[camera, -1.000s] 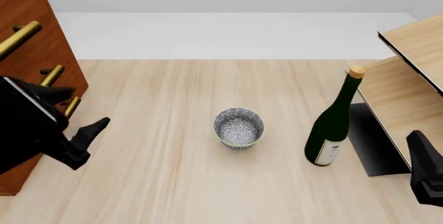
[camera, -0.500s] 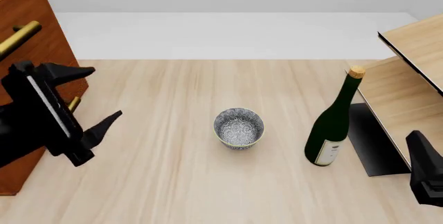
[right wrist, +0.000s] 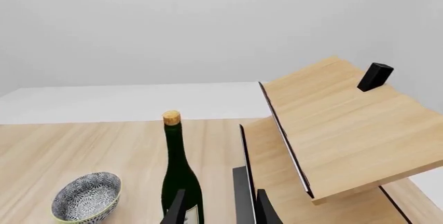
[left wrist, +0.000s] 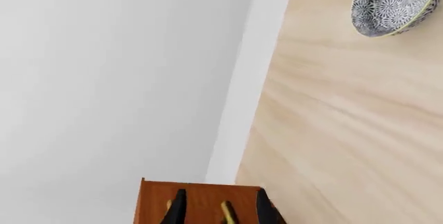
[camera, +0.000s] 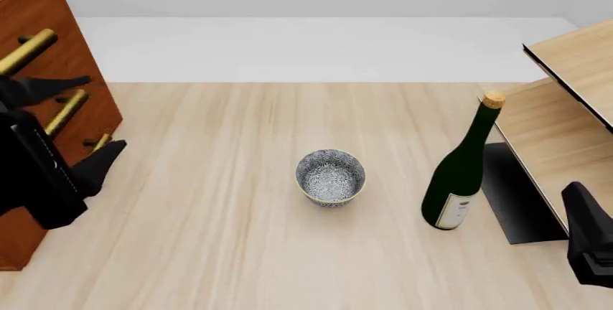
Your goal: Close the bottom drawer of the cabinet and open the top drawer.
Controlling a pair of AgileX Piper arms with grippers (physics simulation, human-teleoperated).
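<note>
Right wrist view alone shows a black block [right wrist: 375,76] (on the shelf [right wrist: 346,125]).

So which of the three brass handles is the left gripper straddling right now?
The middle handle. The left gripper has one finger above it and the other below, by the bottom handle. The top handle sits clear above.

Left end effector [camera: 82,120] fingers spread wide; right end effector [right wrist: 219,206] fingers apart.

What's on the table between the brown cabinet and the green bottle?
In the front view, the patterned bowl sits alone on the table between the cabinet and the bottle; the rest is bare wood.
</note>
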